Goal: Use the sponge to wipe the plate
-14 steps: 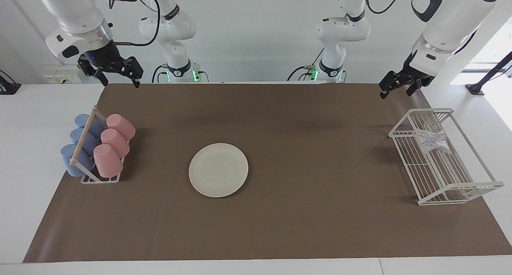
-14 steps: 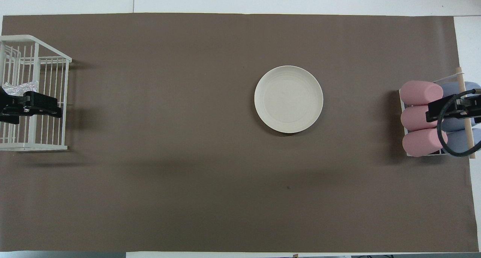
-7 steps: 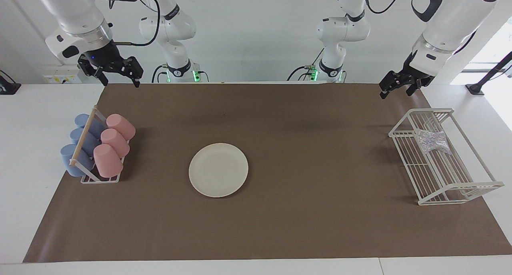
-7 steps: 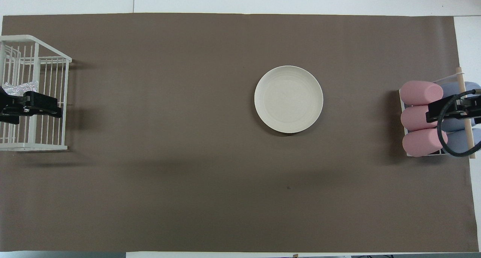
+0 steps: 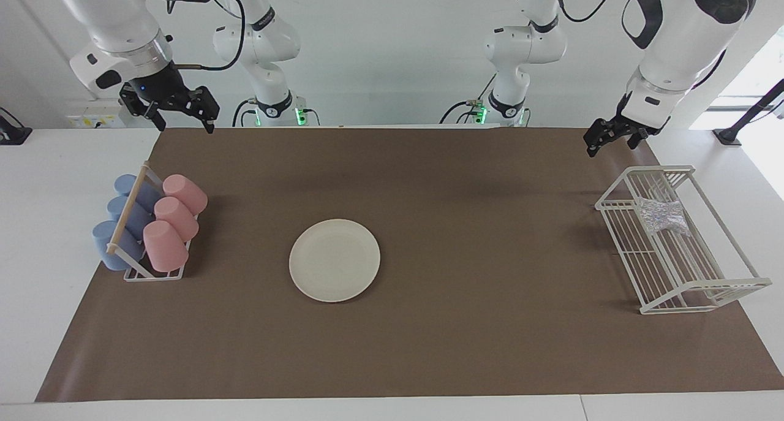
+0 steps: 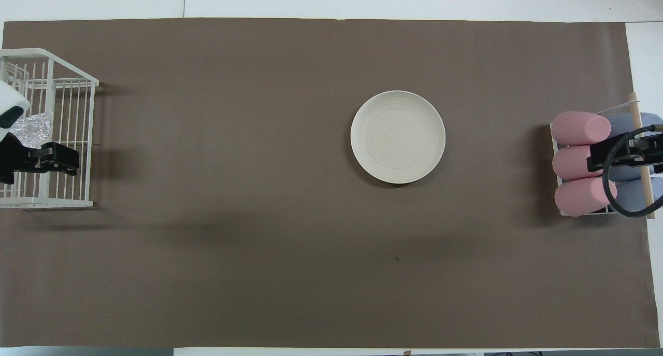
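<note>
Plate [image 5: 334, 260] is lying flat on the brown mat [image 5: 429, 347], roughly mid-surface, a bit toward the right arm's end, nothing on it. Sponge [image 5: 660, 216] is sitting inside the white wire rack [image 5: 704, 298] at the left arm's end, in the part of the rack nearer the robots. Left claw [image 5: 610, 138] is hanging in the air over the mat edge beside the rack, fingers spread, gripping nothing. Right claw [image 5: 181, 117] is hovering w/ fingers spread too, empty, up over the mat corner near the cup rack [image 5: 153, 274] w/ pink cups [image 5: 176, 221] & blue cups [image 5: 116, 232] at the right arm's end.
</note>
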